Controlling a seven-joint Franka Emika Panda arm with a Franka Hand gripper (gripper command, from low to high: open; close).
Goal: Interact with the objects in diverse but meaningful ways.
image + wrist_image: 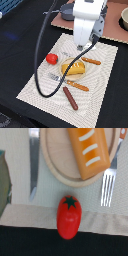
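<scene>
Gripper [88, 46]: hangs above the far part of the placemat, over the far rim of the plate. Fingertips blurred in the exterior view and absent from the wrist view; whether the jaws stand wide, narrow or closed on anything cannot be told. Nothing visibly held.

Red tomato [69, 216]: lies on the placemat's edge at the exterior view's left, just beside the plate, apart from it. Green stalk cap faces sideways, toward the plate. Free of any contact with the arm.

Yellow bread loaf [91, 150]: rests on the plate, white ridges showing; one end is cut off by the wrist picture's edge.

Plate [52, 158]: pale wood-toned disc, middle of the placemat [37, 87].

Fork [107, 185] and knife [33, 163]: flank the plate in the wrist view; handles cropped there. In the exterior view two orange-handled pieces lie near and far of the plate; which is which is hard to make out.

Sausage stick [70, 98]: dark reddish-brown, nearest part of the placemat, well apart from the gripper.

Step in hand, as judged: hovering to choose a target, no grasp made. The wrist camera centres on the tomato, so it seems the likely pick. Next move calls for shifting toward the exterior view's left, descending with jaws spread around the tomato's round body, and closing gently, since it may roll.

Not located: white fish-like piece. Dark cable [40, 55] crosses the tomato's side of the mat.
</scene>
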